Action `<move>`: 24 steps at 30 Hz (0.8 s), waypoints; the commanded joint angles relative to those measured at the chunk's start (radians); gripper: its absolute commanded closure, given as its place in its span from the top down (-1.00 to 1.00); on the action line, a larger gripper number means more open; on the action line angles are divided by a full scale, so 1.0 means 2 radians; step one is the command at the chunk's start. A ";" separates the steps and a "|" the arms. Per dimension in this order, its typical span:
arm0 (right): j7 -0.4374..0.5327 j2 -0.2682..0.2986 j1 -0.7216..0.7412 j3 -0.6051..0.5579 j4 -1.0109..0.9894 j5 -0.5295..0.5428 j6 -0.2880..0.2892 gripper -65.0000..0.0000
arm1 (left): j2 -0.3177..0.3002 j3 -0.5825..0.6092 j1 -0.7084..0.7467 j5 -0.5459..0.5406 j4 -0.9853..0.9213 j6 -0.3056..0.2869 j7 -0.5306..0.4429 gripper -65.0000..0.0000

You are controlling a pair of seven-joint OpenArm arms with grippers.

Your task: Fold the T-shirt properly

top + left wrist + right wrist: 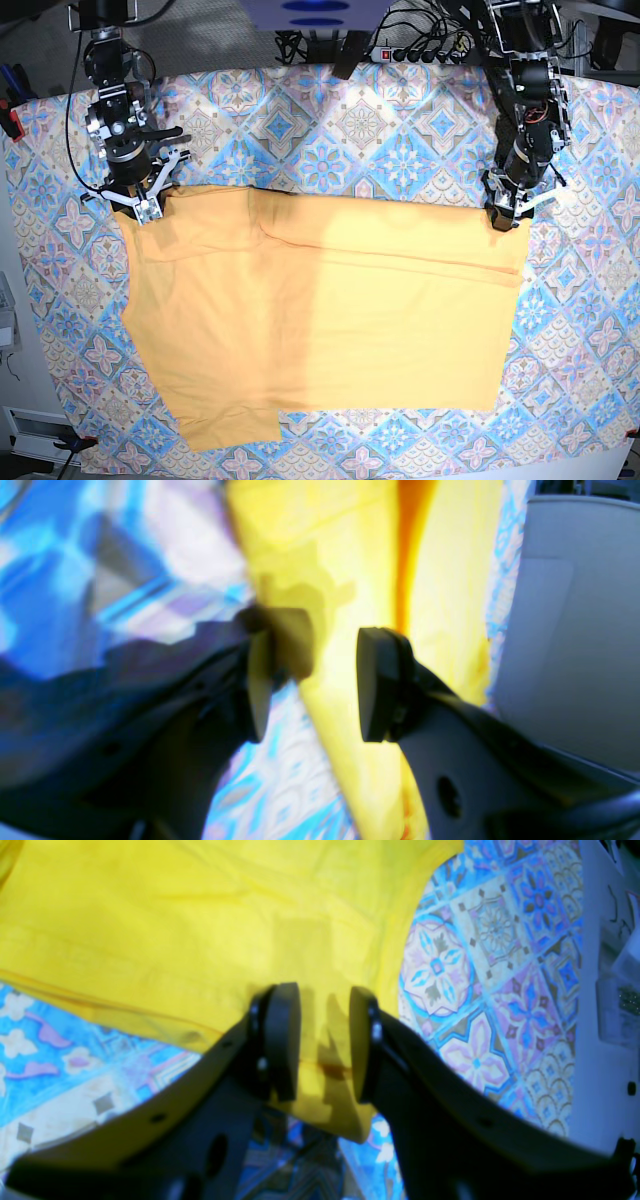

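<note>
the blue-pink tile-patterned tablecloth [400, 140] covers the whole table, its side edges partly visible in the base view. on it lies the plain pale yellow-orange cloth t-shirt [320, 330], spread flat across the middle, 1 layer folded over along its far edge; no black mark can be made out. the right gripper [147, 205] sits at the shirt's far corner on that view's left, its 2 jaws parted with a flap of yellow cloth [325, 1060] between them. the left gripper [505, 215] is at the opposite far corner, jaws parted over the shirt edge [335, 680]; blur hides whether either claw truly pinches the cloth.
</note>
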 commanded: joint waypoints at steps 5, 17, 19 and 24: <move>0.008 0.007 0.003 0.003 0.025 0.001 -0.004 -0.49 | -0.005 -0.001 -0.019 -0.002 -0.030 -0.003 -0.003 -0.19; 0.007 0.007 -0.010 0.004 0.028 0.001 -0.004 -0.49 | -0.005 0.002 0.033 -0.038 0.011 -0.003 0.001 -0.19; 0.007 0.007 -0.008 0.004 0.028 0.001 -0.004 -0.49 | -0.005 0.002 0.042 -0.038 0.018 -0.003 0.001 -0.19; 0.007 0.007 -0.008 0.003 0.028 0.001 -0.004 -0.49 | -0.005 0.002 0.039 -0.033 0.008 -0.003 -0.003 -0.19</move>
